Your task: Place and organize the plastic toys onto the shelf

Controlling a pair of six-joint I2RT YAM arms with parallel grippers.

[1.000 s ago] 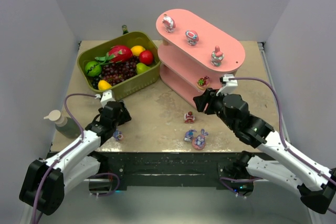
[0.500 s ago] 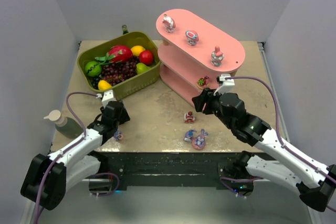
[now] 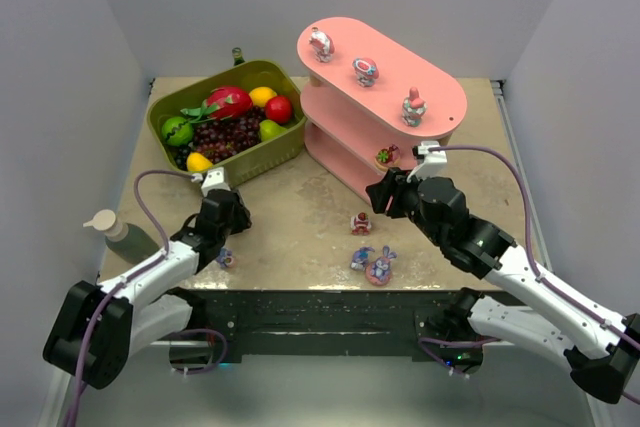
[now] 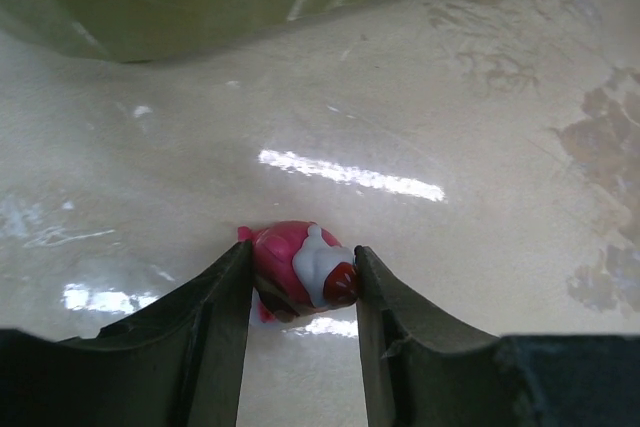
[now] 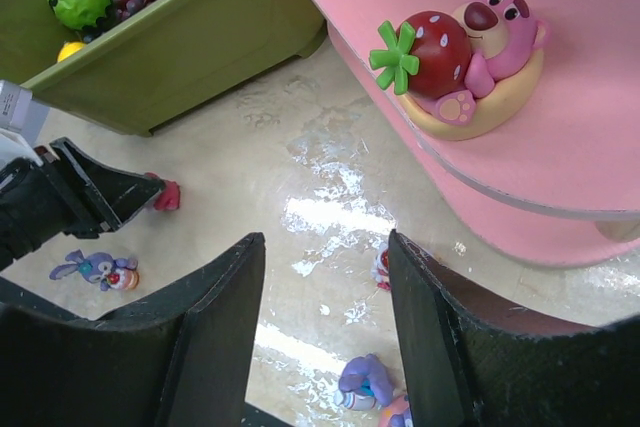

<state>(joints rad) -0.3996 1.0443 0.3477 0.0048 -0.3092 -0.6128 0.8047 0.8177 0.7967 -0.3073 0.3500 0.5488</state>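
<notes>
Left tool (image 4: pixel 302 255) has nudged forward and its jaws now pinch the pink toy (image 4: pixel 296 269), which sits on the worktop (image 4: pixel 450 97) front-left, well apart from the shelf (image 3: pixel 400 72). Right tool (image 5: pixel 325 239) has eased back slightly and hangs part open and empty, so I'd guess a lift comes next.

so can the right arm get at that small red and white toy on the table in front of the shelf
Probably yes. The right gripper hangs open just beyond the red and white toy, with bare table between and nothing over it. The left gripper, shut on a pink toy, is well clear.
</notes>
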